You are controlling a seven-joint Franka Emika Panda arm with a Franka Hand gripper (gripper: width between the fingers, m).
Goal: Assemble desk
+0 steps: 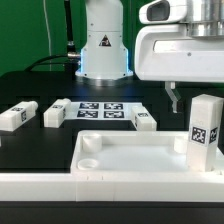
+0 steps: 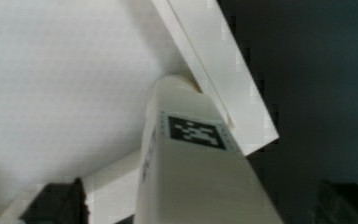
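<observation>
Near, in the exterior view: white plastic rimmed rectangular tray-like desk top [image 1: 130, 160], round socket [image 1: 88, 157] in the corner at the exterior view's left. Upright on the tray's end at the exterior view's right: white block leg with black-and-white tag [image 1: 205, 127]. Just above, toward the exterior view's left: grey two-finger gripper [image 1: 178, 98], only one finger plain there. Farther back on the black table [image 1: 30, 95]: three more white block legs [image 1: 17, 116] lying flat beside the marker board [image 1: 100, 108]. Only in the wrist view: dark fingertips [image 2: 55, 203] spread wide either side of the tagged leg, clear of it, clasping nothing.
</observation>
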